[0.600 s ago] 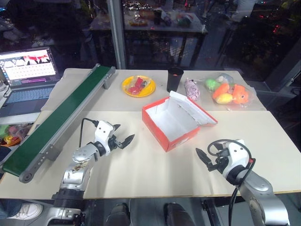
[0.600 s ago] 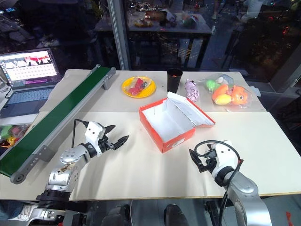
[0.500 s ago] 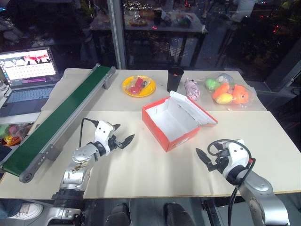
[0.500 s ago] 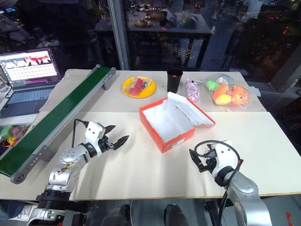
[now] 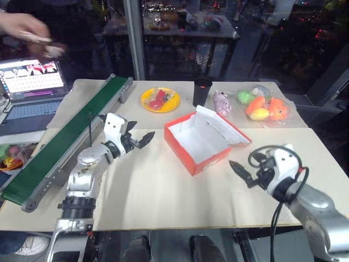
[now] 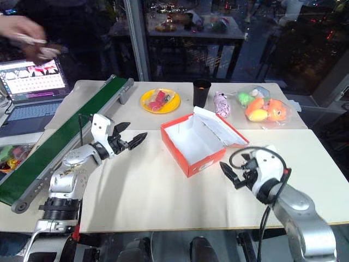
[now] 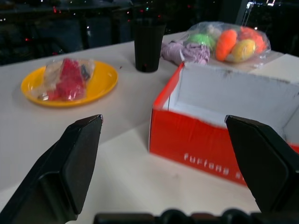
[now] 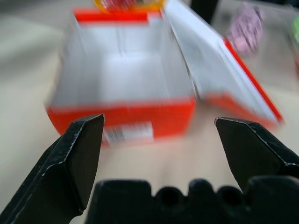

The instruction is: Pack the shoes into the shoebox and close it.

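Along the worktop's (image 5: 163,191) far edge sit a yellow plate (image 5: 160,100), a black cup (image 5: 202,91), a pink toy (image 5: 221,102) and a bag of bright toys (image 5: 262,108), with a green conveyor (image 5: 65,139) down its left side. The shoebox (image 5: 203,143) stands open and empty at mid-worktop, lid tipped back. It lies between the left pincer (image 5: 143,140) and right pincer (image 5: 244,173), both spread wide, empty and apart from it.

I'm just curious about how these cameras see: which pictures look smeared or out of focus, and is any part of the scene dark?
Right wrist view: the red shoebox is smeared, its edges soft. Left wrist view: shoebox and yellow plate are slightly soft, only the near black fingers look crisp. Left eye view: a person's hand at top left is blurred; the background is dark while the table is brightly lit.
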`<state>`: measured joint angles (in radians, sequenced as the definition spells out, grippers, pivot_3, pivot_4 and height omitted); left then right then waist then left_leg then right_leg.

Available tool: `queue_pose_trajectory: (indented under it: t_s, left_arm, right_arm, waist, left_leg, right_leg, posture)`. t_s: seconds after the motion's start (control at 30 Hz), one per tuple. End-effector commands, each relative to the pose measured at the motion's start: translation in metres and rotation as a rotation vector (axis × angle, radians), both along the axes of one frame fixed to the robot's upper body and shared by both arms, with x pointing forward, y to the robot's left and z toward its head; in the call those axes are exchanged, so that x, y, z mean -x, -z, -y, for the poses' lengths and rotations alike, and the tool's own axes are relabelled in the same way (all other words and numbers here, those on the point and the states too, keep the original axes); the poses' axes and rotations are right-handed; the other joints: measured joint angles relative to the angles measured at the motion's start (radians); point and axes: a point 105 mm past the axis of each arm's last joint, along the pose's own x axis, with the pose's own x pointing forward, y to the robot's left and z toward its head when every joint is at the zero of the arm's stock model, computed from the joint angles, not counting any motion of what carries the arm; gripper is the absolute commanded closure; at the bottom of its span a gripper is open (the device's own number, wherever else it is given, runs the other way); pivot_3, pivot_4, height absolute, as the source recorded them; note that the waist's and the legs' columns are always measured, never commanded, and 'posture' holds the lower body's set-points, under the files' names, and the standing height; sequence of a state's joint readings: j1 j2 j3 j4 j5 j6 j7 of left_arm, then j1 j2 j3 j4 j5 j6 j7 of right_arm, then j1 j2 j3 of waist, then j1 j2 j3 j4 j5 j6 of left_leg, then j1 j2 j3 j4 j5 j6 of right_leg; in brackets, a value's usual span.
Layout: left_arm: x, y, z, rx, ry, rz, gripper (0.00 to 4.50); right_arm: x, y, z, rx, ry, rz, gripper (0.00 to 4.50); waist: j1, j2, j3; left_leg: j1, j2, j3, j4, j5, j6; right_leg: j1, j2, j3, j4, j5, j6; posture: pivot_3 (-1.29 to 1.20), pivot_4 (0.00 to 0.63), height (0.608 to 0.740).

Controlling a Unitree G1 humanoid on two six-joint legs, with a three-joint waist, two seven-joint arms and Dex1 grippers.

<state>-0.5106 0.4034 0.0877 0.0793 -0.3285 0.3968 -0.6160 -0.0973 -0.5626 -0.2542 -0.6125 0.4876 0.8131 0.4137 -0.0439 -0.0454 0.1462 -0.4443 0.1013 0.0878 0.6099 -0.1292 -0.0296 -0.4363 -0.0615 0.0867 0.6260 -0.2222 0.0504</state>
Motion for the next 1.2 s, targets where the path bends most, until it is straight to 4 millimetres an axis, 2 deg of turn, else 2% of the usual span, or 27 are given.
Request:
queue_pose_trajectory:
  t_s: [0.03, 0.17, 0.27, 0.33, 0.4, 0.47, 0.6, 0.87, 1.2]
  left_arm:
    - [0.003, -0.029, 0.003, 0.049, 0.008, 0.073, 0.0]
    - [0.004, -0.043, -0.009, 0.073, -0.073, 0.104, 0.0]
    - [0.003, -0.041, -0.019, 0.066, -0.137, 0.088, 0.0]
    - [-0.002, -0.029, -0.052, 0.078, -0.311, 0.036, 0.0]
    - [0.001, -0.02, -0.077, 0.066, -0.416, 0.011, 0.0]
    - [0.004, -0.017, -0.085, 0.054, -0.447, 0.005, 0.0]
    - [0.011, -0.026, -0.106, 0.065, -0.517, 0.022, 0.0]
    - [0.01, -0.04, -0.108, 0.079, -0.539, 0.044, 0.0]
    - [0.002, -0.039, -0.104, 0.09, -0.552, 0.034, 0.0]
  right_arm:
    - [0.002, -0.02, -0.016, -0.004, -0.084, 0.033, 0.05]
    - [-0.011, -0.031, -0.042, -0.022, -0.185, 0.047, 0.05]
    - [-0.019, -0.031, -0.05, -0.028, -0.198, 0.048, 0.05]
    - [-0.026, -0.025, -0.072, -0.043, -0.279, 0.028, 0.05]
    - [-0.032, -0.022, -0.089, -0.045, -0.337, 0.024, 0.05]
    - [-0.036, -0.02, -0.096, -0.048, -0.365, 0.025, 0.05]
    - [-0.045, -0.013, -0.108, -0.037, -0.404, 0.03, 0.05]
    - [-0.049, -0.01, -0.123, -0.045, -0.446, 0.045, 0.05]
    - [-0.048, -0.007, -0.12, -0.043, -0.424, 0.048, 0.05]
  waist:
    - [0.002, -0.001, 0.0]
    - [0.003, -0.001, 0.002]
    - [0.001, -0.002, 0.002]
    - [0.001, -0.002, 0.002]
    - [-0.006, -0.002, 0.002]
    - [-0.007, -0.002, 0.002]
    - [0.009, -0.004, 0.003]
    - [0.021, -0.005, 0.003]
    - [0.025, -0.005, 0.003]
  left_leg:
    - [0.0, 0.0, -0.001, -0.001, 0.0, 0.0]
    - [-0.001, 0.0, -0.003, -0.002, 0.001, 0.002]
    - [-0.002, 0.0, -0.003, 0.0, 0.004, 0.006]
    - [-0.001, 0.0, -0.003, 0.0, 0.003, 0.005]
    - [0.0, 0.0, -0.003, 0.001, 0.003, 0.006]
    - [0.0, 0.0, -0.003, 0.0, 0.004, 0.006]
    - [-0.003, 0.0, -0.003, -0.001, 0.004, 0.006]
    - [-0.003, 0.001, -0.003, 0.0, 0.0, 0.0]
    - [-0.003, 0.001, -0.003, -0.001, 0.0, 0.0]
  right_leg:
    - [0.0, 0.0, 0.0, 0.0, 0.0, 0.0]
    - [0.0, 0.001, -0.001, 0.001, -0.001, 0.0]
    - [-0.001, 0.001, -0.001, 0.002, -0.001, 0.0]
    - [0.0, 0.001, -0.002, 0.002, -0.001, 0.0]
    - [0.0, 0.001, -0.001, 0.002, -0.001, 0.0]
    - [-0.001, 0.001, -0.001, 0.003, -0.001, 0.0]
    - [-0.002, 0.002, -0.002, 0.004, 0.004, -0.001]
    - [-0.002, 0.001, -0.004, 0.004, 0.003, -0.006]
    - [-0.003, 0.001, -0.005, 0.004, 0.005, -0.003]
  posture:
    - [0.0, 0.15, 0.736]
    - [0.0, 0.15, 0.736]
    - [0.0, 0.15, 0.736]
    - [0.0, 0.15, 0.736]
    - [0.0, 0.15, 0.736]
    - [0.0, 0.15, 0.736]
    - [0.0, 0.15, 0.736]
    - [0.0, 0.15, 0.736]
    - [0.0, 0.15, 0.736]
